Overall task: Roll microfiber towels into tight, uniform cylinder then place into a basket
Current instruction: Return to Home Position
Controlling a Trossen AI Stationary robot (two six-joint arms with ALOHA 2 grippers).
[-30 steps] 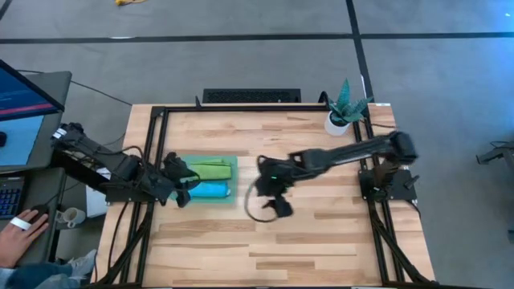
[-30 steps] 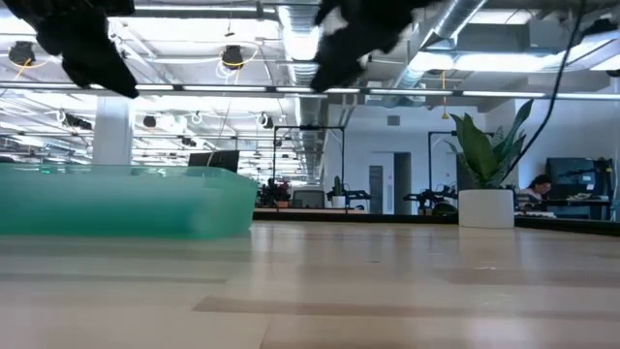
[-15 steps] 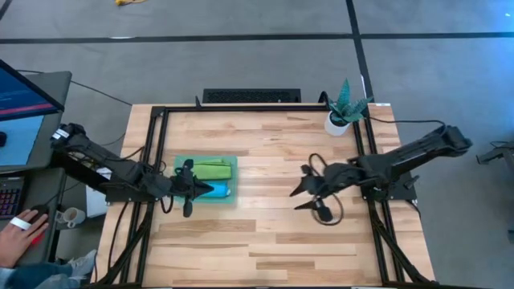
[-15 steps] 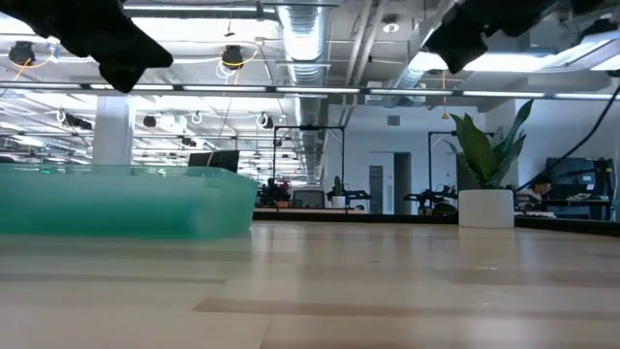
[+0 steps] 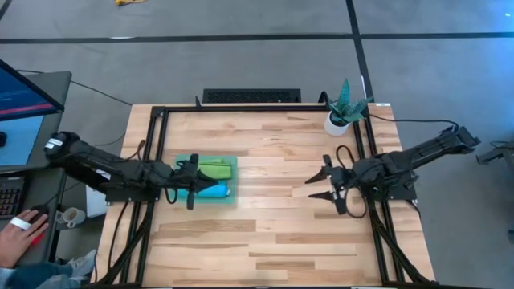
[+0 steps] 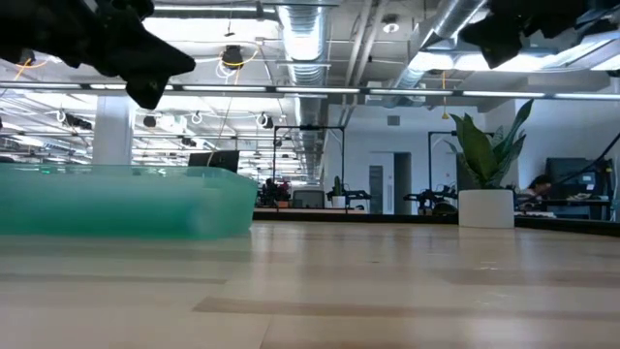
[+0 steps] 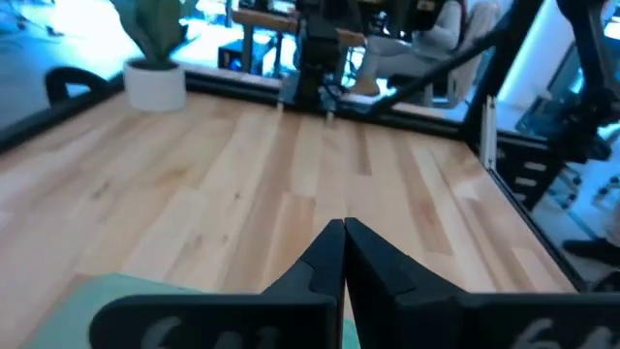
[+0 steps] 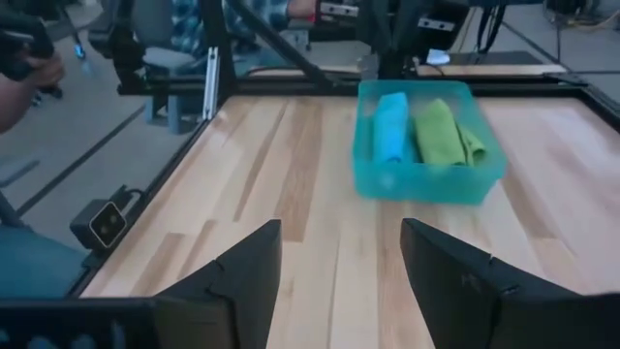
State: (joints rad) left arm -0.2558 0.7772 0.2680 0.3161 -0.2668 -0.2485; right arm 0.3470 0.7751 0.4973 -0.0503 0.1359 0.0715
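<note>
The high camera looks straight down from well above on the whole pale wooden-plank table (image 5: 265,233). The low camera sits at table-top height, looking level across the boards into the room, near the translucent teal rectangular tray (image 6: 116,199). The left wrist camera faces across toward the green plant in a white pot (image 7: 155,82); the right wrist camera faces the tray. High and low views share both.

Teal basket (image 8: 426,180) holds lime green towel (image 8: 441,131) and sky blue towel (image 8: 391,126).
</note>
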